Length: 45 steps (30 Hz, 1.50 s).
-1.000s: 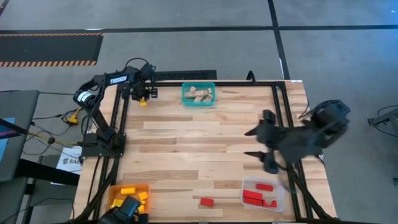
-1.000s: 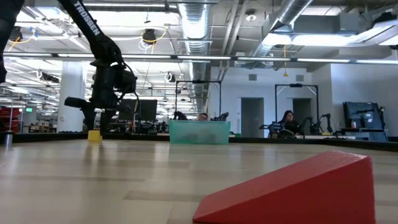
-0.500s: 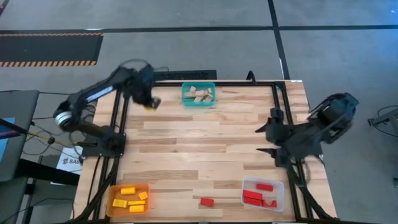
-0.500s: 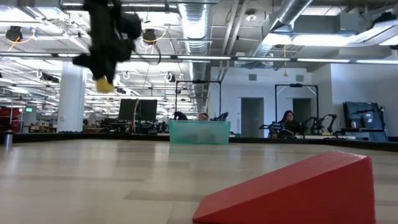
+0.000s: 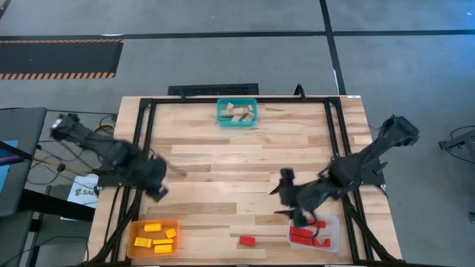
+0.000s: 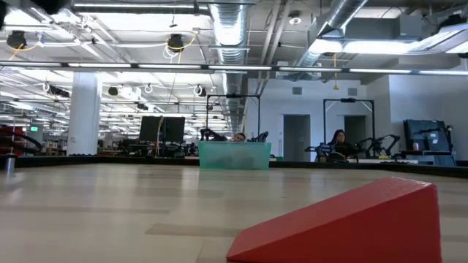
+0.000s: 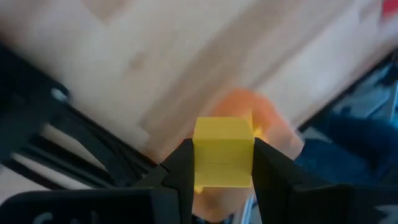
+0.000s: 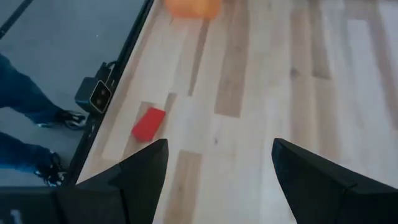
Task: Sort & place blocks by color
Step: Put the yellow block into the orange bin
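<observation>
At the left of the high view, the left gripper [image 5: 156, 185] hangs over the table's left edge, above the orange bin [image 5: 154, 237] in the picture's lower left corner. The left wrist view shows its two dark fingers [image 7: 180, 168] pinched on a yellow block [image 7: 224, 152], with the orange bin blurred behind it. The orange bin already holds several yellow blocks [image 5: 158, 236].

At top centre of the high view, a teal bin [image 5: 237, 113] stands at the far edge of the table [image 5: 237, 163] and holds tan blocks [image 5: 236, 111]. In the low view this bin appears in mid-frame, far across the boards.

Lower centre in the high view, a single red block [image 5: 246, 240] lies loose on the wood, just left of the clear bin [image 5: 314, 231]. The right wrist view shows it near the table's edge, and the low view shows it as a big red wedge in the lower right foreground.

To the right, the right gripper [image 5: 293, 200] hovers near the clear bin's upper left corner. Its fingers [image 8: 146, 171] are spread wide apart and hold nothing. The clear bin contains several red blocks [image 5: 306, 236].

A person's legs [image 8: 25, 124] show beside the table in the right wrist view.
</observation>
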Motion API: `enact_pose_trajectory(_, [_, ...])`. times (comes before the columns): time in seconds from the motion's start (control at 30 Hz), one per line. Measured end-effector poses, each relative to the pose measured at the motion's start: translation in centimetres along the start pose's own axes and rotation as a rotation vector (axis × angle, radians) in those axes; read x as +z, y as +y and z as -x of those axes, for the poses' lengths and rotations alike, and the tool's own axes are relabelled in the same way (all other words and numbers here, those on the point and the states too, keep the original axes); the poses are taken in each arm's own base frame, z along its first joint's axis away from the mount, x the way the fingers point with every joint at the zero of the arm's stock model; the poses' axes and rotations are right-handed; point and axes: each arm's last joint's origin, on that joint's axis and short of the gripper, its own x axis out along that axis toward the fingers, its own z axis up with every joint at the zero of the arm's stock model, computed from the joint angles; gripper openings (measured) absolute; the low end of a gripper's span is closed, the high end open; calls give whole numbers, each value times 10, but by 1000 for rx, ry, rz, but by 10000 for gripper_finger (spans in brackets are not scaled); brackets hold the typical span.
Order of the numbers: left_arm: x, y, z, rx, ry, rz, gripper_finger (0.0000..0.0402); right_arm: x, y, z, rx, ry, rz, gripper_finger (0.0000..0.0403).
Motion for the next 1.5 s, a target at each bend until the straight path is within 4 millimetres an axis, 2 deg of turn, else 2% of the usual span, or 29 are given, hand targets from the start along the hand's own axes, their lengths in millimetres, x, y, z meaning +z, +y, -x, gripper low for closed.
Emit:
enact_pose_trajectory(0.13, [-31,-11,-32,-1,37,-111,95,-3,19,-45,9,3,-61,306])
enact_pose_trajectory(0.33, [-54,-14,-98,28,26,-249,95,-19,43,-116,21,8,-205,305])
enact_pose_trajectory(0.47, [-65,-20,-121,20,13,-345,95,-28,54,-148,6,54,-299,299])
enact_pose_trajectory(0.53, [-68,-17,-130,78,10,-395,95,-29,60,-162,-4,71,-320,294])
enact_pose_trajectory(0.6, [-70,-18,-132,92,18,-427,95,-29,65,-172,-4,84,-335,289])
enact_pose_trajectory(0.67, [-72,-22,-131,95,6,-482,95,-26,68,-180,-3,84,-341,285])
enact_pose_trajectory(0.73, [-69,-18,-124,184,-55,-496,95,-22,71,-186,-2,74,-348,283])
enact_pose_trajectory(0.87, [-59,-15,-104,250,-112,-519,95,-16,68,-187,-3,64,-360,282])
enact_pose_trajectory(0.97, [-61,-25,-87,101,-115,-540,95,-14,67,-184,-6,63,-354,282])
enact_pose_trajectory(1.1, [-81,-48,-71,-206,-52,-550,95,-12,68,-181,1,53,-354,281])
enact_pose_trajectory(1.17, [-95,-53,-73,-275,-30,-553,95,-15,70,-184,-3,66,-350,281])
enact_pose_trajectory(1.23, [-107,-56,-83,-274,-25,-571,95,-19,70,-187,-14,85,-366,281])
enact_pose_trajectory(1.37, [-120,-55,-112,-155,-17,-610,95,-28,74,-194,-25,102,-408,281])
enact_pose_trajectory(1.5, [-124,-56,-137,-61,-15,-680,95,-36,82,-198,-16,125,-417,281])
